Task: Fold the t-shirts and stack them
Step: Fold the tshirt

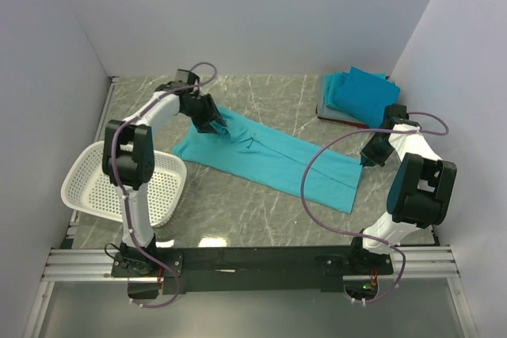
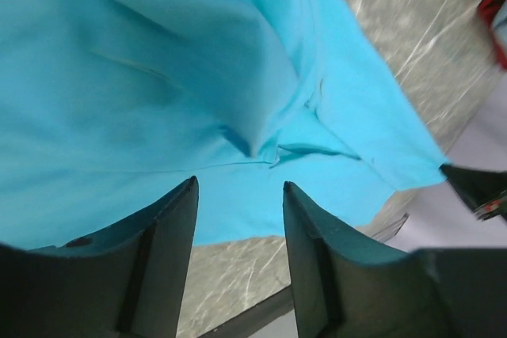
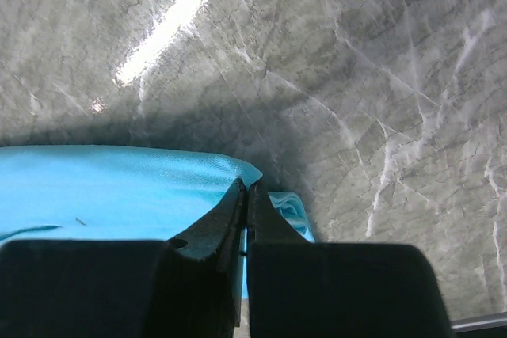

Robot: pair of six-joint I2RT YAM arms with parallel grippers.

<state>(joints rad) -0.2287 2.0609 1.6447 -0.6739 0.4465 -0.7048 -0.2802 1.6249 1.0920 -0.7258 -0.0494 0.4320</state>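
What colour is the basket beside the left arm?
The basket is white with small holes, clearest in the top view.

**Top view.** My left gripper (image 1: 212, 123) covers part of the 10 o'clock end of the spread teal t-shirt (image 1: 273, 162). My left arm (image 1: 131, 165) crosses the white basket (image 1: 87, 187) and hides part of its rim. In the folded stack (image 1: 360, 94) at 1 o'clock, only thin edges of a pale shirt (image 1: 323, 107) and a red shirt (image 1: 337, 119) show beneath the teal ones. Their number cannot be read.

**Left wrist view.** The teal t-shirt runs off the top and left edges. A blurred red patch (image 2: 497, 13) is cut off at 2 o'clock.

**Right wrist view.** My right gripper (image 3: 244, 189), its fingers pressed together, hides the hem pinched between them. The cloth is cut off at 9 o'clock.
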